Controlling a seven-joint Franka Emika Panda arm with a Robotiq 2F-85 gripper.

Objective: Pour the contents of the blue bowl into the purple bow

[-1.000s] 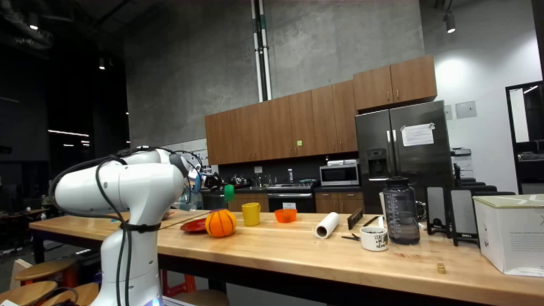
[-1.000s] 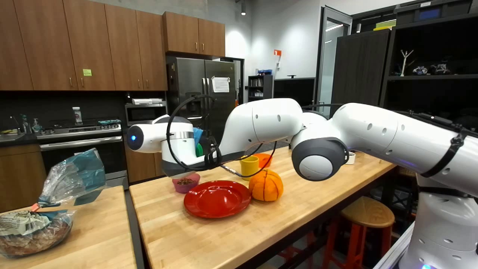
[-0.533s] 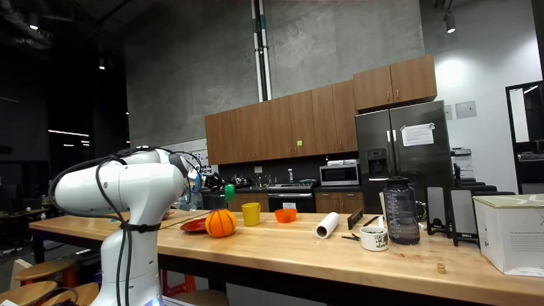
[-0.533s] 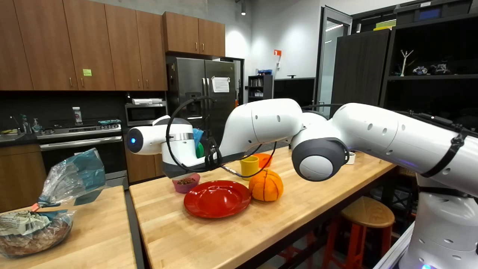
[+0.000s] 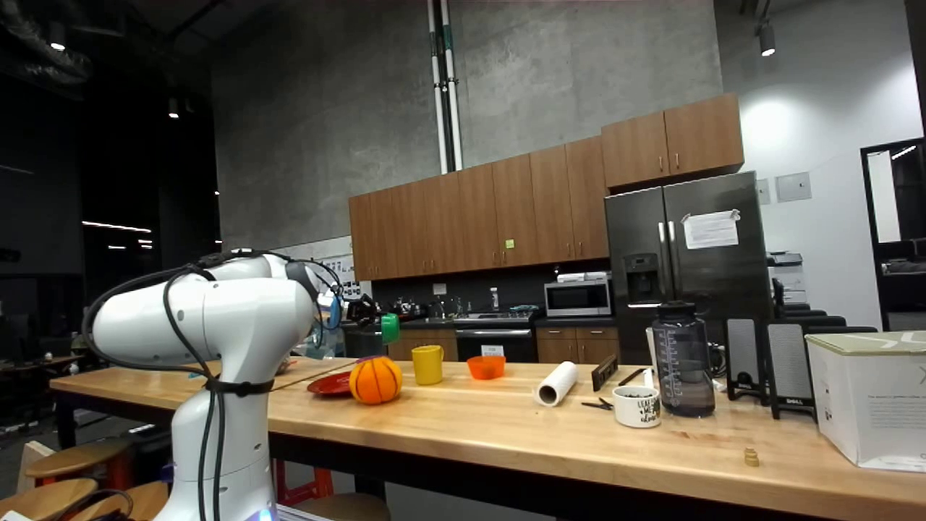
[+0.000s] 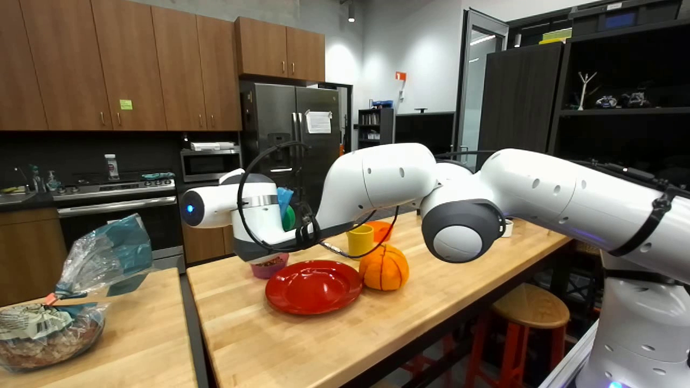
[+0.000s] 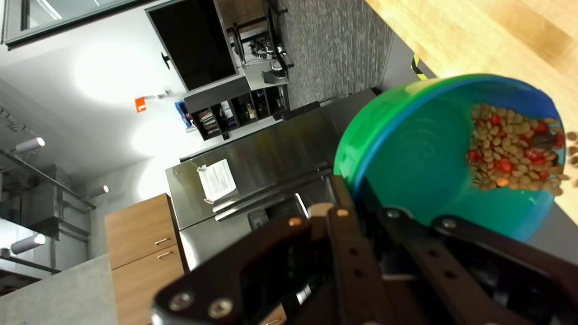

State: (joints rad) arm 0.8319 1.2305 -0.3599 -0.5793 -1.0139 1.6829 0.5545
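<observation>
Fingers (image 7: 342,195) pinch tipped green-blue bowl (image 7: 417,149) by rim; pellets (image 7: 510,155) crowd far lip, right in wrist view; purple bowl (image 6: 272,270), left-of-centre in exterior view, likely beneath.

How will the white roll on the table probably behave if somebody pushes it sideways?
The white roll would likely roll, since it lies on its round side. It is probably light for its size, as its visible end looks hollow. Pushed toward the dark block beside it, it might be stopped there.

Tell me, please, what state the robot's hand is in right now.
Hand: closed, holding the tilted, blue-rimmed green bowl by its edge.
</observation>
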